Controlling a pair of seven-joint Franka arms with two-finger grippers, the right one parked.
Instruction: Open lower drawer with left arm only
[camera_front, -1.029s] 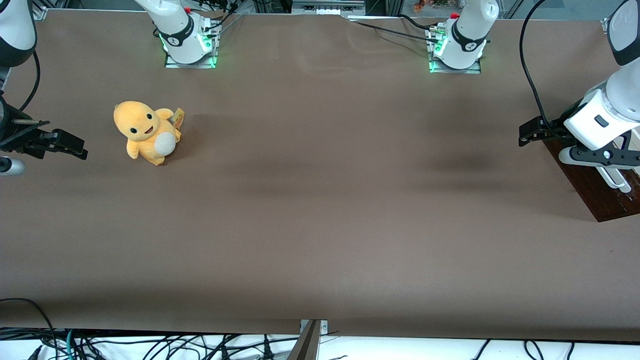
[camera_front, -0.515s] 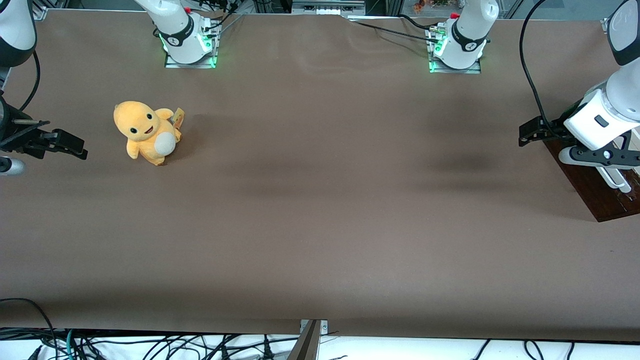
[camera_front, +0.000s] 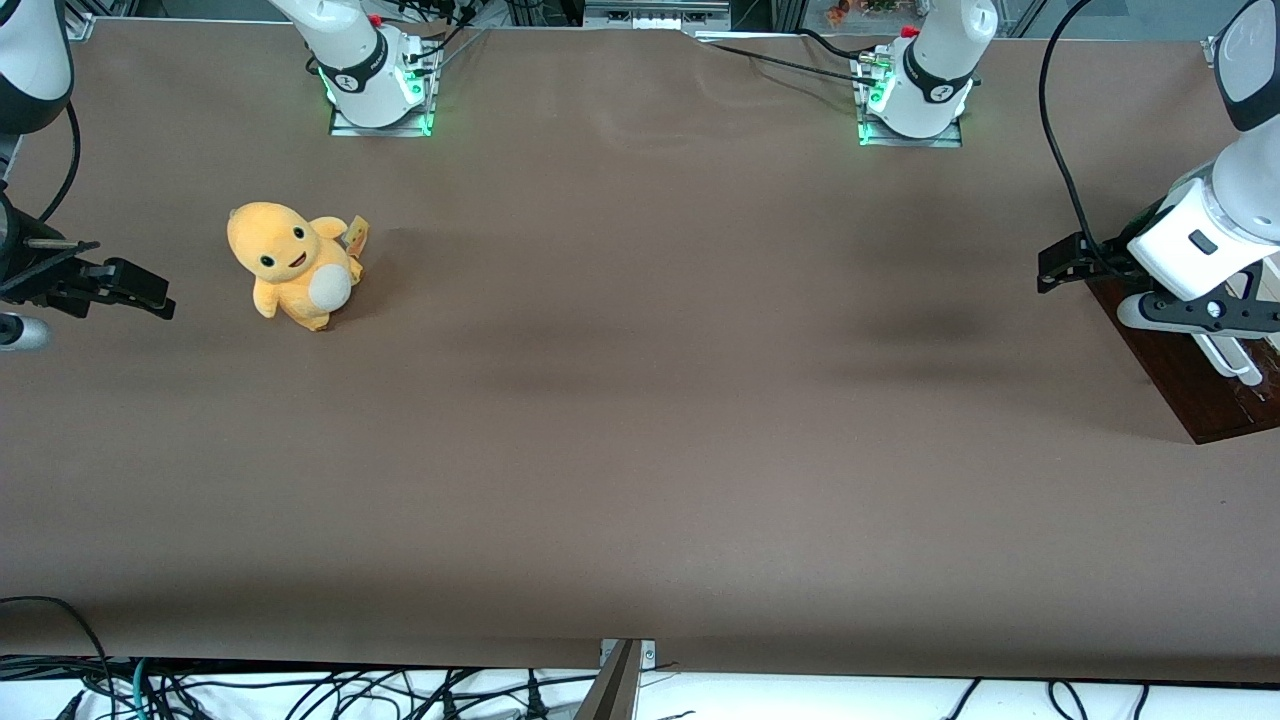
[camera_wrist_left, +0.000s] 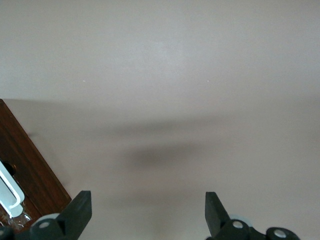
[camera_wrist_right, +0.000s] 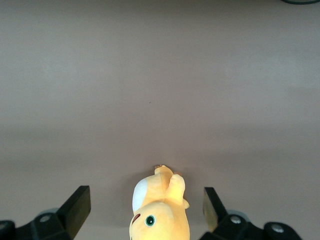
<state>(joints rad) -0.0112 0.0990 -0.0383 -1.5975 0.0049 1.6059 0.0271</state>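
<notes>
The left arm (camera_front: 1215, 225), white with black joint bands, reaches in at the working arm's end of the table (camera_front: 640, 420); a black cable (camera_front: 1050, 130) trails from its wrist. Its gripper (camera_wrist_left: 147, 212) hangs above the table just beside the lower drawer (camera_front: 1190, 385), fingers (camera_wrist_left: 80, 207) spread wide apart and holding nothing; between them only bare brown table surface shows. The lower drawer, a dark reddish-brown glossy front, lies at the table's edge on the working arm's side, partly covered in the front view by the wrist block; its white bar handle (camera_front: 1228, 360) runs along the front, just below the gripper body. In the left wrist view the drawer front (camera_wrist_left: 27, 170) appears as a slanted dark panel with the white handle (camera_wrist_left: 10, 192) on it, beside one fingertip and apart from it; the gripper does not touch the handle. How far the drawer stands open cannot be told. A yellow plush toy (camera_front: 293, 265) with a pale belly sits upright toward the parked arm's end of the table, well apart from the drawer; the right wrist view shows the same toy (camera_wrist_right: 160, 207) from above. Two arm bases (camera_front: 378, 80) lit green stand at the table's edge farthest from the front camera.
</notes>
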